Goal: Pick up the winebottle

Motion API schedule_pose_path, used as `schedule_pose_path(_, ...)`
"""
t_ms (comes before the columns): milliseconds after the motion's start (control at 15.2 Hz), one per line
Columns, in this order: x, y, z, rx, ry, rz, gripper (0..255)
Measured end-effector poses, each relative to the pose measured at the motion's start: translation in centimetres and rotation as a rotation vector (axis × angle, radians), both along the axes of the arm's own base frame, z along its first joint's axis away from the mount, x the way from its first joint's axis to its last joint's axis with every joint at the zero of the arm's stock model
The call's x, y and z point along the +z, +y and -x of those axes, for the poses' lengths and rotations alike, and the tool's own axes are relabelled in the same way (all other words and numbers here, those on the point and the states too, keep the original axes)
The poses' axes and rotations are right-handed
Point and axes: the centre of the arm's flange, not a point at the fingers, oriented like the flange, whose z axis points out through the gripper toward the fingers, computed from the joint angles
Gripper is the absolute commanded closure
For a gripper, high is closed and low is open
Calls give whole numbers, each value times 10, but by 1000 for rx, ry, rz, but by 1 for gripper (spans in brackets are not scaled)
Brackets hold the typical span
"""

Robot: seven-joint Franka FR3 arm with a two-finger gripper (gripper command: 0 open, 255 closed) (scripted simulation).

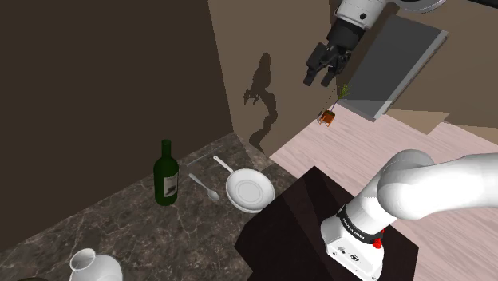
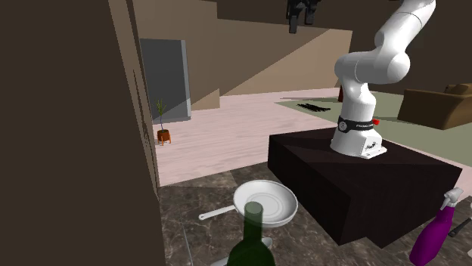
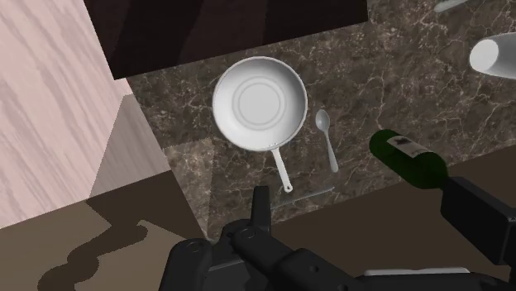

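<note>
Jaws standing apart, gripper [image 1: 318, 77] hanging high; I'm seeing the winebottle [image 1: 166, 177] standing upright, neck up, on the counter [image 1: 120, 231], well below, toward the shoulder view's left.

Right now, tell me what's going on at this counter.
The white arm's black two-finger hand hangs open high above the dark marbled counter, holding nothing. The dark green wine bottle stands upright, untouched, beside a white spoon and a round white frying pan.
</note>
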Motion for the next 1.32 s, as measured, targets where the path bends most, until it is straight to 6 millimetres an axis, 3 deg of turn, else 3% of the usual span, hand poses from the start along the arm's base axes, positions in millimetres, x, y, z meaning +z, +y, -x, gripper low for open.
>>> schedule_pose_path(198, -10, 10, -8, -2, 0, 2, 0)
schedule_pose_path(1320, -138, 157, -117, -29, -9, 33, 0)
